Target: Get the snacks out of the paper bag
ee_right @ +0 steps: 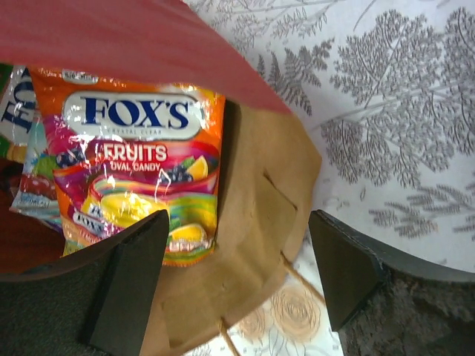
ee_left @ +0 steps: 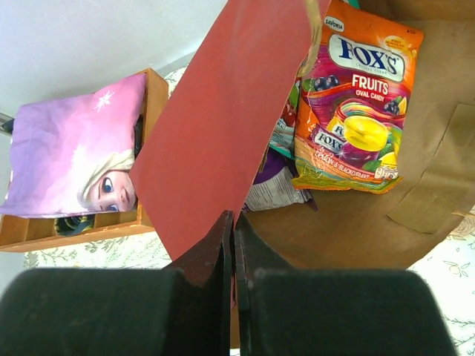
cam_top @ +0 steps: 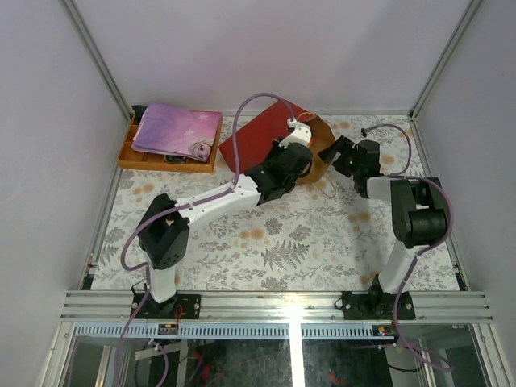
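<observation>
On the table (cam_top: pixel 282 234), the paper bag (cam_top: pixel 250 139) lay on its side at the far middle, mouth facing right. The orange Fox's pack (ee_right: pixel 141 170) sat just inside that mouth, lengthwise toward the right gripper (ee_right: pixel 237 222), which was spread wide and looked nearer. The left gripper (ee_left: pixel 232 222) was pressed together, pinching the bag's red wall.
</observation>
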You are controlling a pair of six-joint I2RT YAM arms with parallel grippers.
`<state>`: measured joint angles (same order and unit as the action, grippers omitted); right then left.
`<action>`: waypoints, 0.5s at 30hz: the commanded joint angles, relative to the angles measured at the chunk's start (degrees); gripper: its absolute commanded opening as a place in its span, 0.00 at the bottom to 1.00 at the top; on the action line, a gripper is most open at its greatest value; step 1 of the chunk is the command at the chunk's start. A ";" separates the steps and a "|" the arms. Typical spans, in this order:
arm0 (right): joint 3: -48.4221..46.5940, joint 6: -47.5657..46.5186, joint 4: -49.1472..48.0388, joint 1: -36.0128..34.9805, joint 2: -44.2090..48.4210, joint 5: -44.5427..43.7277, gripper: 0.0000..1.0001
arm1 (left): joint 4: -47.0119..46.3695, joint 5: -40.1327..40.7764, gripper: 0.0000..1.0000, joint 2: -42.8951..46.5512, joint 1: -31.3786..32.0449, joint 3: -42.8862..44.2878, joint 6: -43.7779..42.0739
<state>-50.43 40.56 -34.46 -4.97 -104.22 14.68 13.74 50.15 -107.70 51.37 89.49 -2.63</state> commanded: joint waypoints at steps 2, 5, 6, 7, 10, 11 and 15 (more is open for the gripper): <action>-4.30 -1.58 -5.26 -0.01 -4.84 0.70 0.81 | 0.55 -0.53 0.00 4.03 0.65 -2.54 3.15; -4.47 -1.85 -5.66 -0.02 -6.77 0.17 0.79 | 1.90 -1.11 0.00 5.67 0.79 -3.43 4.07; -4.48 -2.01 -5.65 0.04 -7.30 -0.01 0.79 | 3.18 -2.60 0.07 6.35 0.77 -3.26 4.93; -4.31 -2.03 -5.62 0.06 -7.64 -0.26 0.79 | 4.18 -4.57 0.23 7.47 0.77 -3.11 5.59; -3.79 -2.55 -5.92 0.05 -8.07 -0.99 0.79 | 5.00 -10.54 0.96 12.11 0.75 -3.79 8.19; -3.65 -2.74 -5.80 0.10 -8.02 -1.23 0.80 | 4.99 -12.46 1.00 13.94 0.70 -4.30 9.01; -1.84 -2.96 -6.98 0.18 -7.35 -1.53 0.81 | 4.83 -16.78 1.00 21.27 0.02 -7.60 13.53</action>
<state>-53.23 39.07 -37.50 -4.93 -112.79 14.35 18.94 39.13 -93.95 51.75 84.18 4.95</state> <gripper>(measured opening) 0.806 0.995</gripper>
